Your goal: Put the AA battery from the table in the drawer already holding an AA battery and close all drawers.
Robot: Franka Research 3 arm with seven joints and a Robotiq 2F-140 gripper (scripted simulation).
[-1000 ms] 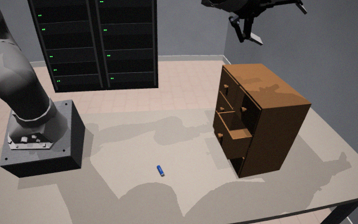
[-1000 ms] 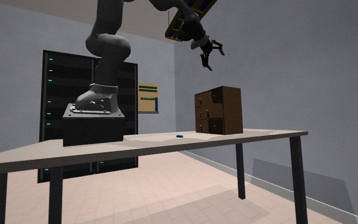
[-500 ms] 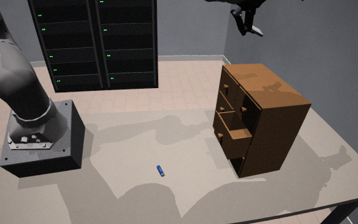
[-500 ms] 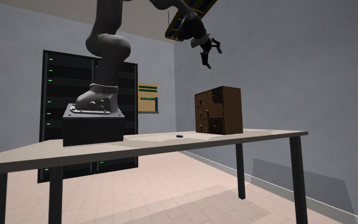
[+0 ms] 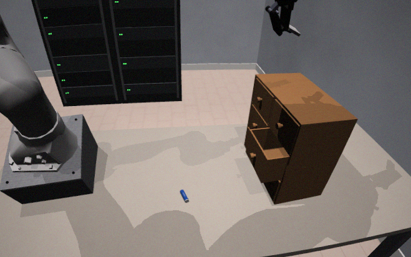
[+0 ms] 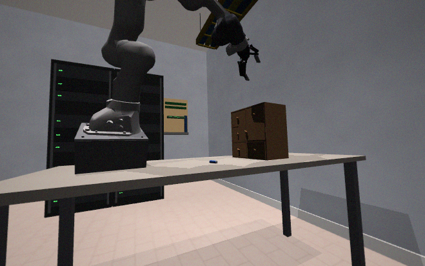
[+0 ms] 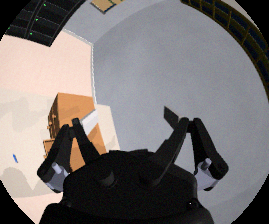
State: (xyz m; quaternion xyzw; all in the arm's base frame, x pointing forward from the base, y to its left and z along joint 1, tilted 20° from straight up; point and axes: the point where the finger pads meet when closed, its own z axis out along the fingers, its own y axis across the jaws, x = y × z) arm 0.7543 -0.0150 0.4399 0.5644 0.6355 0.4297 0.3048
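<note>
A blue AA battery (image 5: 184,196) (image 6: 213,161) (image 7: 15,158) lies on the table between the robot base and the chest's front. The small wooden chest (image 5: 322,153) (image 6: 276,132) (image 7: 77,107) stands upright, with drawers in two columns of three. Its middle drawer in the column nearer the top camera (image 5: 269,167) is pulled part way out; the others look pushed in. No battery shows in the visible part of that drawer; the rest of its inside is hidden. My gripper (image 6: 252,70) (image 7: 130,113) is open and empty, tilted, high above the chest. The top view shows only one finger.
The robot base (image 5: 48,159) (image 6: 109,153) stands at the other end of the table (image 5: 155,172) (image 6: 180,176). A wall (image 5: 376,63) (image 6: 339,99) rises behind the chest. Black server racks (image 5: 143,47) (image 6: 81,108) stand beyond the table.
</note>
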